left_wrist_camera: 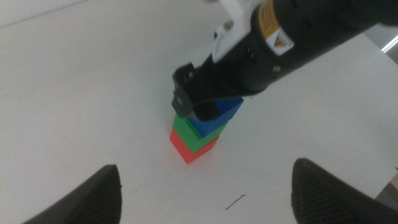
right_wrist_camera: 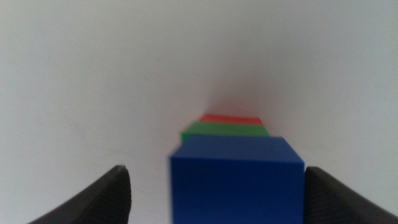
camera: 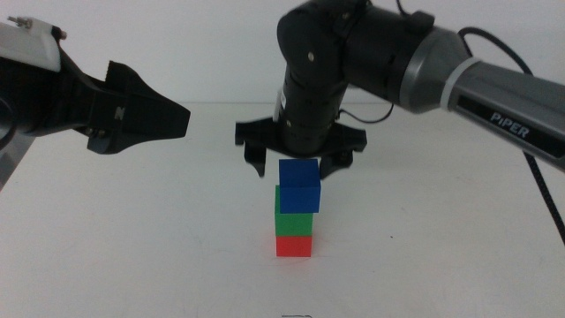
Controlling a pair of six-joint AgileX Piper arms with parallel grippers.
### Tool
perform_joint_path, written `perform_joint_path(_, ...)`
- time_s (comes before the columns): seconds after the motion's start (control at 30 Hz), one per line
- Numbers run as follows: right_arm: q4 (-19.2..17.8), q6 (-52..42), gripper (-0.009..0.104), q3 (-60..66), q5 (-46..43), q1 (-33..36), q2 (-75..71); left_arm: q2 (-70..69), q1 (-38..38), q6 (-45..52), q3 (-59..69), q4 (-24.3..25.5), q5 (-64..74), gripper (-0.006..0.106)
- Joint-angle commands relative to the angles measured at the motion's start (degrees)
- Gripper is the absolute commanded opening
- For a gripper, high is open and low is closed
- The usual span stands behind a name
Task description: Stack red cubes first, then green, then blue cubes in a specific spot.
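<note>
Three cubes stand in one column on the white table [camera: 106, 256], near the middle of your overhead view: the red cube [camera: 294, 246] at the bottom touching the tabletop, the green cube [camera: 292, 219] on it, the blue cube [camera: 299, 185] on top. The blue one sits slightly off to the right of the green and turned a little, so its edges do not line up with those beneath. The red and green look nearly flush.

Your right gripper [camera: 300, 159] hangs directly over the stack, pointing down, its arm coming in from the upper right. Its jaws are spread wide, one on each side of the blue cube's top; the right wrist view shows white table only between the left jaw and the cube; the right jaw is right up against it. In that same view the blue cube [right_wrist_camera: 237, 180] fills the gap, with slivers of green [right_wrist_camera: 224, 130] and red [right_wrist_camera: 231, 118] showing past it.

Your left gripper [camera: 181, 119] hovers above the table, well to the left of the stack and higher than it. Its jaws are spread too, nothing between them. From its wrist camera you see the stack [left_wrist_camera: 199, 130] with the right gripper [left_wrist_camera: 196, 106] over it.
</note>
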Motion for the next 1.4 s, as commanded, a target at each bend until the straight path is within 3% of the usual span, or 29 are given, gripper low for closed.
perform_joint_path(0.0,-1.8,-0.4,0.072,-3.92,1.32,0.06,-4.92,-0.87,-0.03,-0.02,-1.44,-3.0,-2.89,0.094)
perform_joint_path(0.17,-4.78,-1.36,0.072,-7.3,3.66,-0.53,-6.68,-0.87,-0.03,-0.02,-1.44,-3.0,-2.89,0.094)
perform_joint_path(0.47,-5.57,-6.12,0.072,-6.06,2.63,-7.08,-16.91,-0.87,-0.03,-0.02,-1.44,-3.0,-2.89,0.094)
perform_joint_path(0.67,-6.71,-15.32,0.072,6.0,-6.61,-16.5,-31.36,-0.87,-0.03,-0.02,-1.44,-3.0,-2.89,0.094)
perform_joint_path(0.87,-4.34,-25.61,0.072,27.34,-22.75,-30.44,-50.27,-0.87,-0.03,-0.02,-1.44,-3.0,-2.89,0.094)
perform_joint_path(1.03,2.69,-35.63,0.071,42.97,-37.23,-39.0,-64.01,-0.87,-0.03,-0.02,-1.44,-3.0,-2.89,0.094)
perform_joint_path(1.13,6.81,-39.23,0.071,47.71,-40.14,-40.71,-67.5,-0.87,-0.03,-0.02,-1.44,-3.0,-2.89,0.094)
perform_joint_path(1.37,6.7,-39.88,0.071,48.45,-40.05,-40.49,-67.67,-0.87,-0.03,-0.02,-1.44,-3.0,-2.89,0.094)
